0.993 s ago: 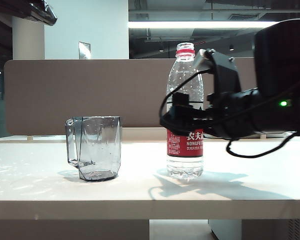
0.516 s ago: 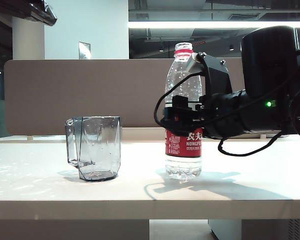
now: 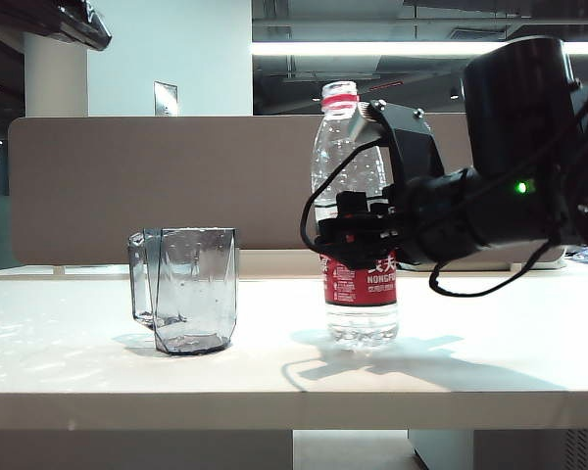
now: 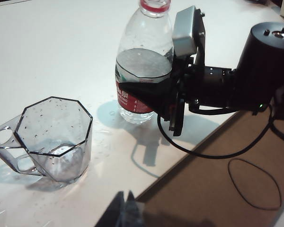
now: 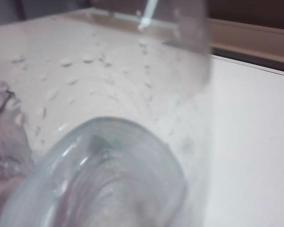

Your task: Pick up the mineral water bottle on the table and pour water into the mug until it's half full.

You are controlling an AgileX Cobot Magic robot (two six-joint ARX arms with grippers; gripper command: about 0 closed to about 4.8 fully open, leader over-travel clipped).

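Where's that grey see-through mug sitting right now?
In the exterior view the mug stands upright on the table, left of the bottle, clear of the right gripper.

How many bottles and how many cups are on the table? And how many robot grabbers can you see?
Bottles: 1, the mineral water bottle, tilted, in the right gripper.
Cups: 1, the mug, standing apart from the bottle on the table.
Grippers: 2, the right one at the bottle and the left gripper, only a dark tip near the mug.
Total: 4
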